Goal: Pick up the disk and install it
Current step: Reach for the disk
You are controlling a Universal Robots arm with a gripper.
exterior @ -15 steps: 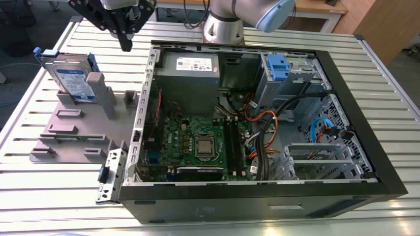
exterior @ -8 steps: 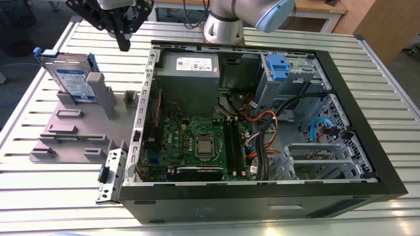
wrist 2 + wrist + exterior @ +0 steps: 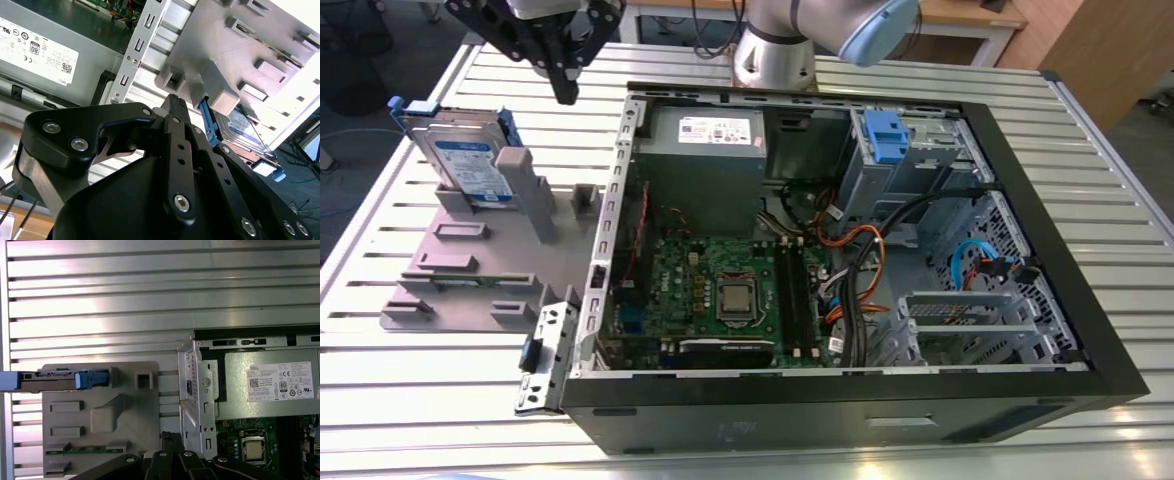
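Empty tool, jaws together, hangs high; the disk stands on edge in its grey holder, below toward the exterior view's left.

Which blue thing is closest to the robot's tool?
The flat silver-metal disk with blue plastic rails, standing in the grey plastic holder near the tool. The blue plastic bracket sits inside the computer case.

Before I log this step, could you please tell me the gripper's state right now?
Gripper: shut, holding nothing; the disk stands in its grey holder.
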